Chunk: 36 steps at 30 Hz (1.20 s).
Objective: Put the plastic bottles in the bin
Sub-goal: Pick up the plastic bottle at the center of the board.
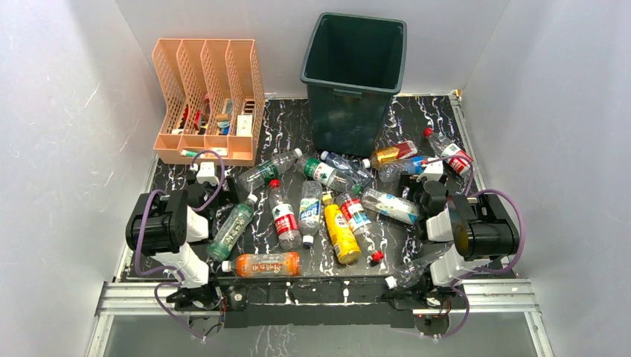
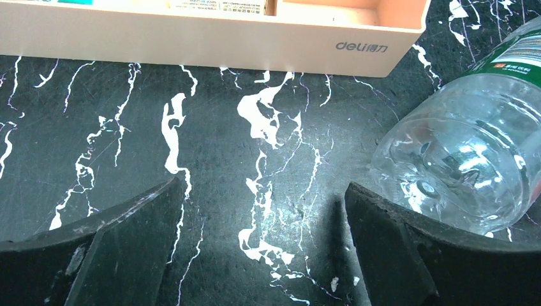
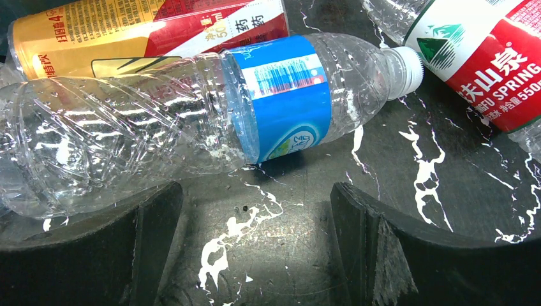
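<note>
The dark green bin (image 1: pixel 353 74) stands at the back of the black marbled table (image 1: pixel 286 126). Several plastic bottles lie scattered in front of it, among them an orange one (image 1: pixel 264 263), a yellow one (image 1: pixel 341 234) and a green-labelled one (image 1: pixel 232 229). My left gripper (image 2: pixel 261 210) hangs open over bare table, and a clear green-labelled bottle (image 2: pixel 459 159) lies just right of its right finger. My right gripper (image 3: pixel 255 217) is open too, with nothing between its fingers. A clear blue-labelled bottle (image 3: pixel 191 115) lies just beyond it, along with a yellow-red one (image 3: pixel 147 25) and a red-labelled one (image 3: pixel 485 51).
A peach slotted file organizer (image 1: pixel 208 100) stands at the back left, and its front wall (image 2: pixel 210 38) is close ahead of my left gripper (image 1: pixel 210 167). My right gripper (image 1: pixel 420 178) is at the right of the bottle pile. Grey walls enclose the table on three sides.
</note>
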{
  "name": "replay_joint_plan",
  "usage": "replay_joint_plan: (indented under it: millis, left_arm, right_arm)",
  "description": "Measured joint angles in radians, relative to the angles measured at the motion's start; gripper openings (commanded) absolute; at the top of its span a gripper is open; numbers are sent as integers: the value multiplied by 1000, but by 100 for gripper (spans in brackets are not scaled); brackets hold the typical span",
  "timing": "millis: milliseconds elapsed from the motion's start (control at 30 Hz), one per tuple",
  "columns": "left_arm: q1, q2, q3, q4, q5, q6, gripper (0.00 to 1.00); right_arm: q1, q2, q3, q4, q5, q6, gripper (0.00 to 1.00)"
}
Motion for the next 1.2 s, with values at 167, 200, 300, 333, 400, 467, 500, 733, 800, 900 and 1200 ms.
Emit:
replay_joint_plan:
  millis: [167, 200, 300, 333, 400, 467, 500, 733, 800, 900, 1200]
  left_arm:
    - [0, 0, 0, 0, 0, 0, 98]
    - [0, 0, 0, 0, 0, 0, 98]
    - [0, 0, 0, 0, 0, 0, 98]
    - [0, 0, 0, 0, 0, 0, 98]
    - [0, 0, 0, 0, 0, 0, 98]
    - [0, 0, 0, 0, 0, 0, 98]
    - [0, 0, 0, 0, 0, 0, 98]
    - [0, -7, -1, -6, 28, 5, 98]
    - [0, -40, -2, -36, 46, 10, 98]
    - [0, -143, 11, -140, 73, 23, 98]
    - [-20, -436, 161, -446, 146, -4, 98]
  right_arm:
    - [0, 0, 0, 0, 0, 0, 98]
    - [0, 0, 0, 0, 0, 0, 98]
    - [0, 0, 0, 0, 0, 0, 98]
    - [0, 0, 0, 0, 0, 0, 98]
    - [0, 0, 0, 0, 0, 0, 98]
    - [0, 0, 0, 0, 0, 0, 98]
    - [0, 0, 0, 0, 0, 0, 98]
    - [0, 0, 0, 0, 0, 0, 98]
    - [0, -3, 0, -3, -1, 0, 98]
    - [0, -71, 0, -63, -8, -2, 98]
    - [0, -463, 16, -302, -80, 7, 98]
